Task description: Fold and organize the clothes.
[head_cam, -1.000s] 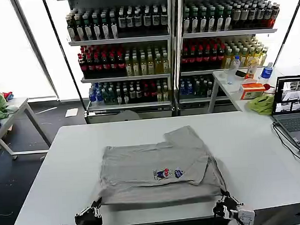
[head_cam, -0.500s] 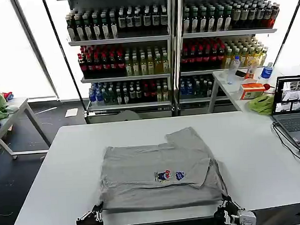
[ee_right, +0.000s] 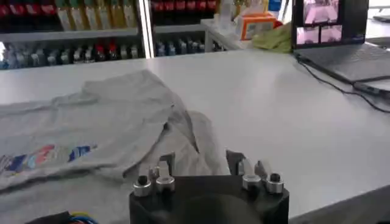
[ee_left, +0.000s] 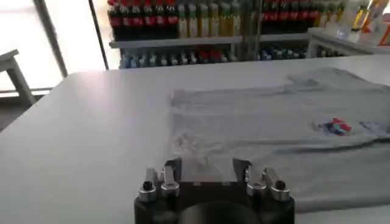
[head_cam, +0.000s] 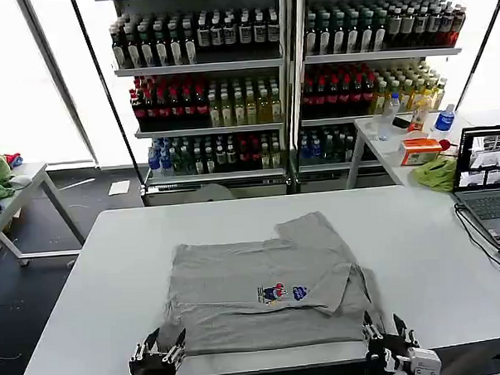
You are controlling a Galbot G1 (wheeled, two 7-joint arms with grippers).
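Note:
A light grey short-sleeved shirt (head_cam: 263, 286) lies folded in half on the white table (head_cam: 104, 269), a small multicoloured print (head_cam: 281, 293) facing up and one sleeve sticking out at the far side. My left gripper (head_cam: 158, 352) sits open at the shirt's near left corner, just off the hem (ee_left: 207, 167). At the near right corner my right gripper (head_cam: 387, 334) is open too, its jaws wide over the rumpled edge (ee_right: 198, 159). The left wrist view shows the shirt (ee_left: 274, 128) stretching away; the right wrist view shows its raised fold (ee_right: 131, 97).
A laptop (head_cam: 489, 177) with a cable sits on the table's right side. Behind it a second table (head_cam: 381, 140) carries bottles, an orange box and a green cloth (head_cam: 436, 173). Bottle shelves (head_cam: 287, 78) fill the back. A side table (head_cam: 10, 194) stands far left.
Both grippers have opened and let go of the shirt's near edge, staying near the table's front edge. The shirt now rests flat.

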